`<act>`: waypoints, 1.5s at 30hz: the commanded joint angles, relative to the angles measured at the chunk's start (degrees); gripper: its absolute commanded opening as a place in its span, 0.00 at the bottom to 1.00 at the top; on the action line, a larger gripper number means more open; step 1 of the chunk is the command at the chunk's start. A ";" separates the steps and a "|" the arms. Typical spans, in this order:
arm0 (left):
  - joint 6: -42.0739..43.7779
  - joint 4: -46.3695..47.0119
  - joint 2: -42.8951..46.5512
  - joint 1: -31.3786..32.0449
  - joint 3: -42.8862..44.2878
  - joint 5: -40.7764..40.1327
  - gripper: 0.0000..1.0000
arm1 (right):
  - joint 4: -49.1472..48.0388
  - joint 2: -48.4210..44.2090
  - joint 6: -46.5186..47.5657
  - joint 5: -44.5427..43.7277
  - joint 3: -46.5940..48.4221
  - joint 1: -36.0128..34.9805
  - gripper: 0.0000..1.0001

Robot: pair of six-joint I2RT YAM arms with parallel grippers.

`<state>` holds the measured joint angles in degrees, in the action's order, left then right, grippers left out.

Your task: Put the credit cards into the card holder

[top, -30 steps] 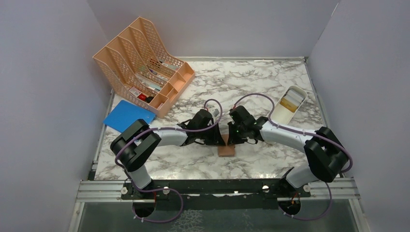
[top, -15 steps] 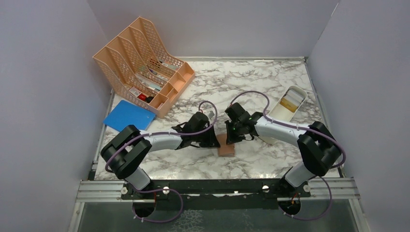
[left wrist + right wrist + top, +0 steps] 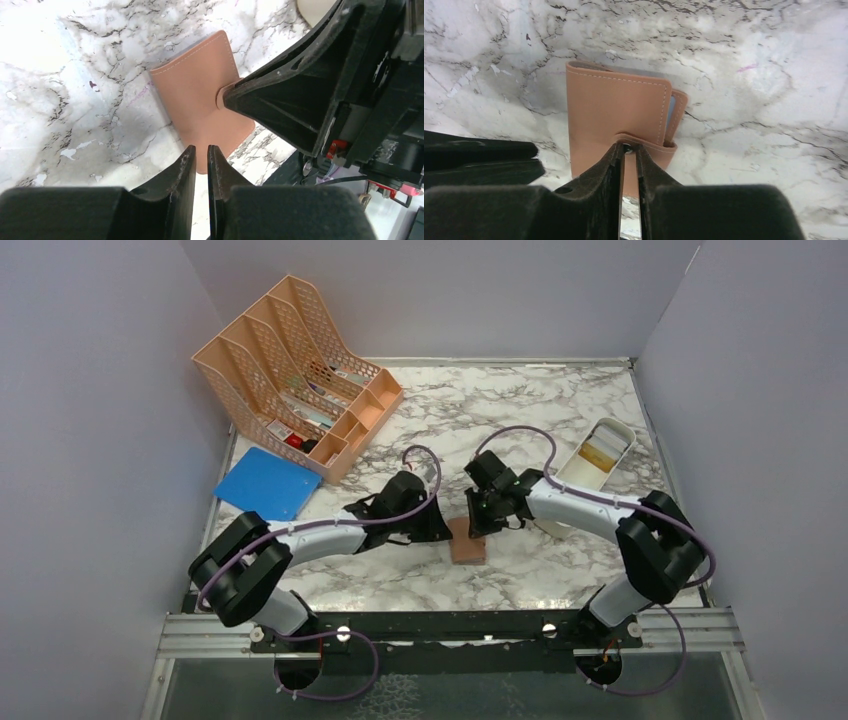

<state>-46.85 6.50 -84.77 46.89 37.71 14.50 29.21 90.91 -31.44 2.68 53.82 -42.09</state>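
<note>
Two grippers meet at the closed card holder (image 3: 467, 541) lying flat on the marble table (image 3: 560, 400): the right gripper (image 3: 628, 150) pinches its snap tab, probably to fasten it, while the left gripper (image 3: 199, 156), jaws nearly shut and empty, waits just beside its edge.

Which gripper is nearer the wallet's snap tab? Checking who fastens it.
Right. The right gripper pinches the snap tab; the left gripper sits off the card holder's edge.
</note>
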 commanded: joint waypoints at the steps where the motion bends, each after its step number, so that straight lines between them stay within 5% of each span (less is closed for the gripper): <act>1: 1.32 -3.54 5.04 0.08 1.58 -4.17 0.20 | 1.10 -6.34 1.66 -3.93 0.63 0.07 0.21; 7: 3.87 -12.11 13.12 0.12 6.30 -9.69 0.31 | -3.75 -21.88 0.39 -3.97 -2.84 0.07 0.35; 9: 5.21 -15.13 15.83 0.11 8.56 -11.36 0.43 | -5.68 -26.64 -0.03 -3.76 -4.81 0.08 0.42; 10: 5.93 -16.59 17.15 0.13 9.70 -12.00 0.49 | -6.74 -29.01 -0.21 -3.15 -5.77 0.07 0.52; 11: 6.61 -18.05 18.37 0.13 10.97 -12.72 0.53 | -7.68 -30.99 -0.17 -2.31 -6.58 0.07 0.90; 12: 7.20 -19.45 19.54 0.12 12.15 -13.27 0.55 | -8.10 -32.97 -0.18 -1.86 -7.14 0.07 0.99; 14: 8.35 -21.79 21.97 0.08 14.00 -14.47 0.69 | -8.11 -36.36 -0.49 -2.19 -7.88 0.07 1.00; 15: 8.96 -22.75 23.64 0.10 14.79 -14.94 0.94 | -7.75 -38.02 -0.54 -2.76 -7.90 0.07 0.99; 16: 9.54 -23.88 24.86 0.12 15.64 -15.86 0.98 | -7.31 -39.58 -0.47 -3.25 -7.73 0.07 0.99; 22: 11.62 -30.59 33.03 0.13 20.05 -20.88 0.99 | -4.92 -47.81 -2.78 -8.56 -7.33 0.07 0.99; 31: 10.66 -31.29 44.26 0.08 14.51 -24.54 0.99 | 0.31 -49.74 -4.69 -11.21 -5.76 0.07 1.00; 45: 9.94 -31.28 43.85 0.09 11.20 -24.52 0.99 | -0.30 -49.60 -4.90 -11.99 -6.26 0.07 0.99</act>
<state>-36.88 -25.30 -40.86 46.89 48.88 -8.56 28.58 41.58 -36.16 -7.14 46.57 -42.00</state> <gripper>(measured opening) 0.987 0.994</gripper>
